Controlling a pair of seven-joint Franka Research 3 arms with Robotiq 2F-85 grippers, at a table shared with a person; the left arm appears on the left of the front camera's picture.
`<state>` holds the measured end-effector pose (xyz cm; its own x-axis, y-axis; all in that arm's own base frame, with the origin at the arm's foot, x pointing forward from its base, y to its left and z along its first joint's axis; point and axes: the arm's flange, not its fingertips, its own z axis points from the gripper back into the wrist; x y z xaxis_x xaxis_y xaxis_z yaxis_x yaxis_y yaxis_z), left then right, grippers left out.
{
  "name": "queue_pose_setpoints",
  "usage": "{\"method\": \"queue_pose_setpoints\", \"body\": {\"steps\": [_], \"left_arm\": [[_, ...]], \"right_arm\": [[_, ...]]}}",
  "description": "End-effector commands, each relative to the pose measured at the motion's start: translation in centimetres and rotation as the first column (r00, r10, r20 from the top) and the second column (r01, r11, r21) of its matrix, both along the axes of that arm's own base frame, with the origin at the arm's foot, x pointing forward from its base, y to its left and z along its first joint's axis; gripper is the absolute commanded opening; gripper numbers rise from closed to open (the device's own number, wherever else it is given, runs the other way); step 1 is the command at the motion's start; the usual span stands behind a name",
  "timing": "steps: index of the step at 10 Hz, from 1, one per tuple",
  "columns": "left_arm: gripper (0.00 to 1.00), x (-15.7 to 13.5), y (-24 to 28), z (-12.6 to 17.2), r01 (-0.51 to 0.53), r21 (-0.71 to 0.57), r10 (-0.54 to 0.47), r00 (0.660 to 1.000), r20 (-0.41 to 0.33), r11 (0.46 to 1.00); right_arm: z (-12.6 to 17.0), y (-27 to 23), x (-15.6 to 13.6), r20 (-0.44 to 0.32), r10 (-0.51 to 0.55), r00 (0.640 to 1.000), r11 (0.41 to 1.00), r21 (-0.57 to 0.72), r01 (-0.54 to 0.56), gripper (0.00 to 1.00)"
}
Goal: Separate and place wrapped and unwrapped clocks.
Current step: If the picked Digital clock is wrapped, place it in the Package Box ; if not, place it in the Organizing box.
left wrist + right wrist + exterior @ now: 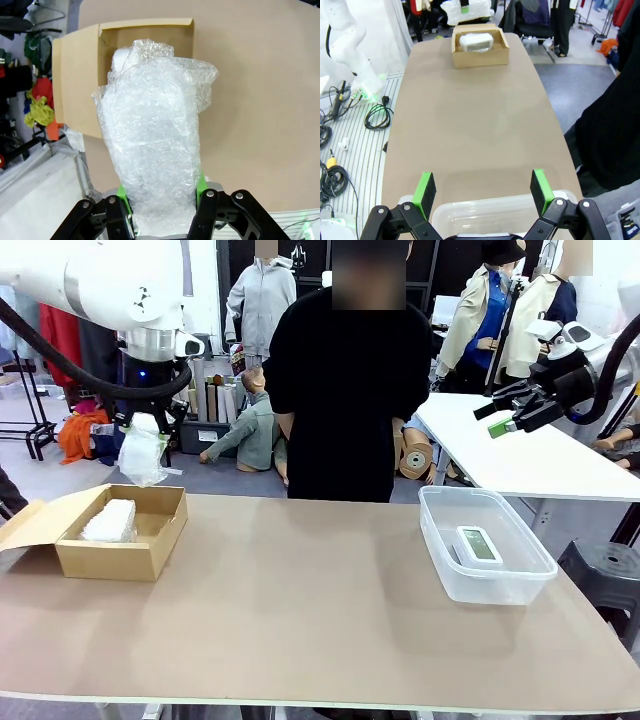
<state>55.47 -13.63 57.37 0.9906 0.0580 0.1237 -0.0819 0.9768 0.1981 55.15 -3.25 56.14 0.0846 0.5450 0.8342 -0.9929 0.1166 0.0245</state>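
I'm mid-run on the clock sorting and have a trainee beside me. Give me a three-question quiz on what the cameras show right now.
1. True or false: the left gripper is shut on a clock wrapped in white bubble wrap, held in the air above the brown cardboard box.
2. Multiple choice: where is the bare white digital clock with the grey screen? A) in the cardboard box. B) in the clear plastic tub. C) on the bare tan table.
3. Fill in: the right gripper hangs over the tub with its jaws ____.

Key: 1 true. 2 B. 3 open. Note: a second wrapped clock already lies in the box.
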Motion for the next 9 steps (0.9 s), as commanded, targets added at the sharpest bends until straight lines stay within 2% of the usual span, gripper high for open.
{"method": "queue_pose_setpoints", "body": {"steps": [1, 5, 6, 7, 9], "left_arm": [[0.00, 0.0, 0.0, 0.3, 0.013, -0.001, -0.013, 1.000, 0.002, 1.000], [0.00, -0.1, -0.3, 0.0, 0.006, 0.000, -0.006, 1.000, -0.001, 1.000], [0.00, -0.1, 0.5, 0.1, -0.032, 0.066, 0.032, 0.999, 0.006, 0.997], [0.00, 0.3, 1.4, -0.9, -0.057, 0.071, 0.059, 0.998, -0.025, 0.996], [0.00, 1.2, 2.5, -2.7, -0.059, 0.078, 0.059, 0.998, 0.010, 0.995]], "right_arm": [[0.2, 0.0, 0.0, 0.004, 0.000, 1.000, 1.000, 0.002, 0.000, 1.00], [0.2, 0.0, 0.0, 0.004, 0.000, 1.000, 1.000, 0.002, 0.000, 1.00], [0.2, 0.0, 0.0, 0.004, 0.000, 1.000, 1.000, 0.002, 0.000, 1.00], [0.2, 0.0, 0.0, 0.004, 0.000, 1.000, 1.000, 0.002, 0.000, 1.00], [0.2, 0.0, 0.0, 0.004, 0.000, 1.000, 1.000, 0.002, 0.000, 1.00]]}}
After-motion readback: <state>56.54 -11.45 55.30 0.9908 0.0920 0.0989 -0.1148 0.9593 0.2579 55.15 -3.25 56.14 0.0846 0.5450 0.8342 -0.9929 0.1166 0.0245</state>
